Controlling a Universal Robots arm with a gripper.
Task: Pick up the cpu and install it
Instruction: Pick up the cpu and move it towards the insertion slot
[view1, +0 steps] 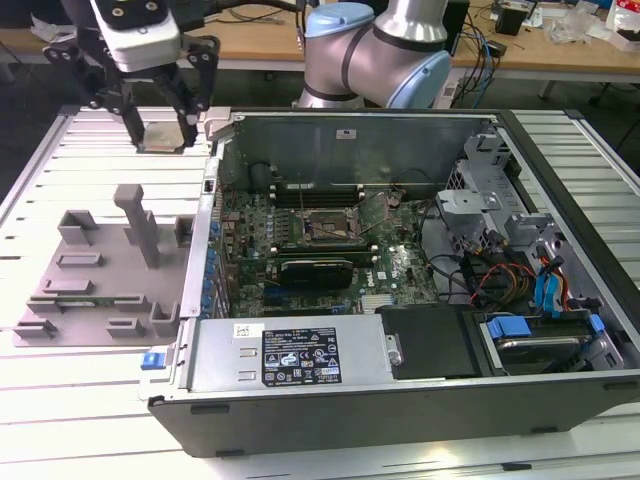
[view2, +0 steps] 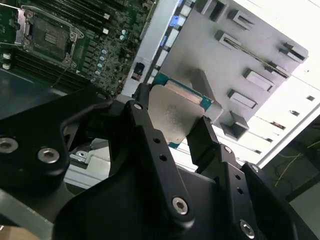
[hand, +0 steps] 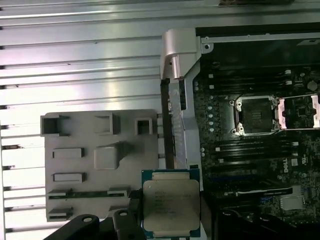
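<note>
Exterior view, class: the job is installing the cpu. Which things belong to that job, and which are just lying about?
Belong: the cpu, held in the gripper; the open motherboard socket inside the computer case.
Lying about: the grey holder tray; the blue drive cables; the labelled power supply.

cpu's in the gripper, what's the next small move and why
Probably carry it toward the exterior view's right, keeping it level and high. The gripper is shut on the cpu, outside the computer case; the case wall stands between it and the open socket.
</note>
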